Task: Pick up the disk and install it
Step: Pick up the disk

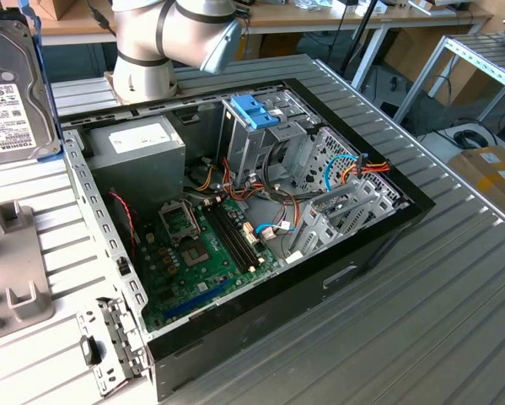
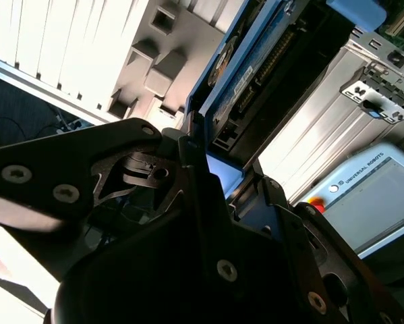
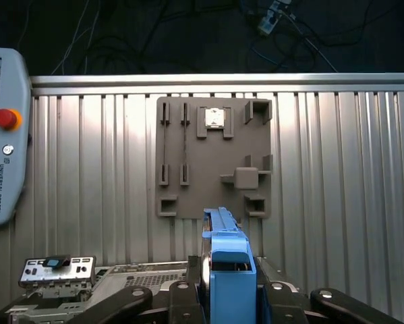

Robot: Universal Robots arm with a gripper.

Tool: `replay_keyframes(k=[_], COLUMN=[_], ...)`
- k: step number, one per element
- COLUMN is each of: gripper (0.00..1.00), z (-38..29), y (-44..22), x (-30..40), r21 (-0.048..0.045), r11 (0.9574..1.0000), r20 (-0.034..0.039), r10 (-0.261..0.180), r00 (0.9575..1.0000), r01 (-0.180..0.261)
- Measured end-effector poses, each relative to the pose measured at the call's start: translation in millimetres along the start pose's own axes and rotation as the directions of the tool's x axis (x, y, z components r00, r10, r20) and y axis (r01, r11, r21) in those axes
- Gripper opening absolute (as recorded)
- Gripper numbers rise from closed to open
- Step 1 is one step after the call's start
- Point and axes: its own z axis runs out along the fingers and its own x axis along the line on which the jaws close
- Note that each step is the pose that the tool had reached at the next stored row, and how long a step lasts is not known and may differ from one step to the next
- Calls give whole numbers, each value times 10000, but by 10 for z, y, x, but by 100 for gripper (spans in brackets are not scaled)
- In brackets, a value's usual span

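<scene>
Gripper: in the first wrist view the gripper (image 3: 227,300) is pinching the disk (image 3: 226,260) by its blue carrier frame; black fingers (image 3: 188,300) are pressing on both flanks of that frame
Disk: it is hanging on edge at the exterior view's left (image 1: 8,89), its white label facing that camera; it is being held clear of the grey fixture plate (image 1: 12,270), not touching it
Fixture plate: it is lying flat on the ribbed metal table (image 1: 437,321), just beside the computer case (image 1: 319,287)
Computer case: it is lying open on the table; the grey power-supply box (image 1: 138,148) is sitting in one corner, and the blue handle (image 1: 256,110) is topping the drive cage
Arm: the robot arm (image 1: 168,34) is standing behind the case
Teach pendant: it (image 3: 3,135) is lying on the table, apart from the plate
</scene>
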Motion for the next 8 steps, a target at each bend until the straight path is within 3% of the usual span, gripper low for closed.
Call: replay_keyframes(k=[8], gripper=[37], z=[-6], y=[-90], x=[-1], r21=[-11], r11=[10000], r20=[0], r10=[1], r00=[10000], r01=[-1])
